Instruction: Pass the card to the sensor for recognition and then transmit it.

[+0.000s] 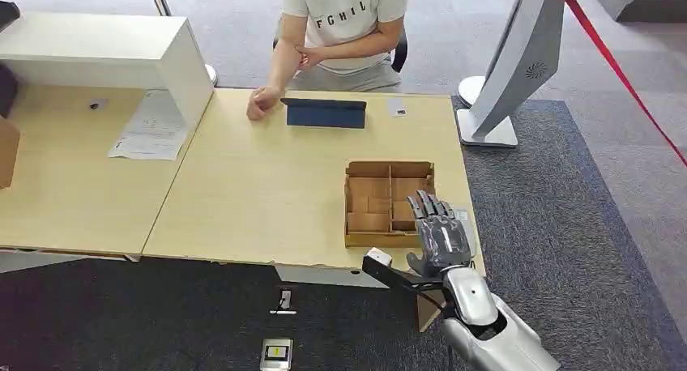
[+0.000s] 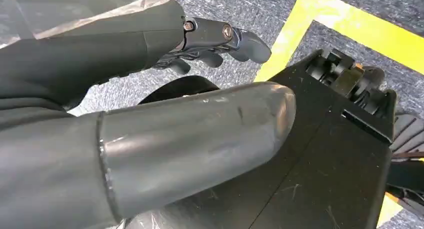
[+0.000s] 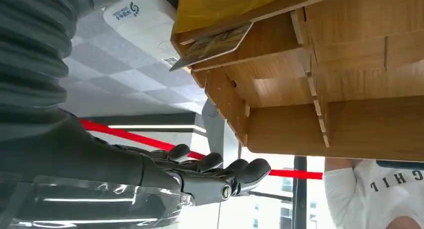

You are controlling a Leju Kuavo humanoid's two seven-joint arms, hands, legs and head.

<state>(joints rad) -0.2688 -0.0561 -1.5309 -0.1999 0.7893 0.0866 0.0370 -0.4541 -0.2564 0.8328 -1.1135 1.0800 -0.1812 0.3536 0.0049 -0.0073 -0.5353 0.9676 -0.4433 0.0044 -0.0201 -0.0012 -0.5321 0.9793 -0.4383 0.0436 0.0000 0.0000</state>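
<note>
Cards (image 3: pixel 212 46) seem to lie in the wooden tray (image 1: pixel 387 240), thin, stiff and light: pinch one by an exposed edge. Right hand (image 1: pixel 438 232) hovers spread, empty, beside it; left hand (image 2: pixel 210 39) hangs open.

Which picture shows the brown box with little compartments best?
The head view: the whole brown cardboard divider box sits on the light wooden table. The right wrist view shows the box close, turned. The left wrist view looks floorward.
</note>
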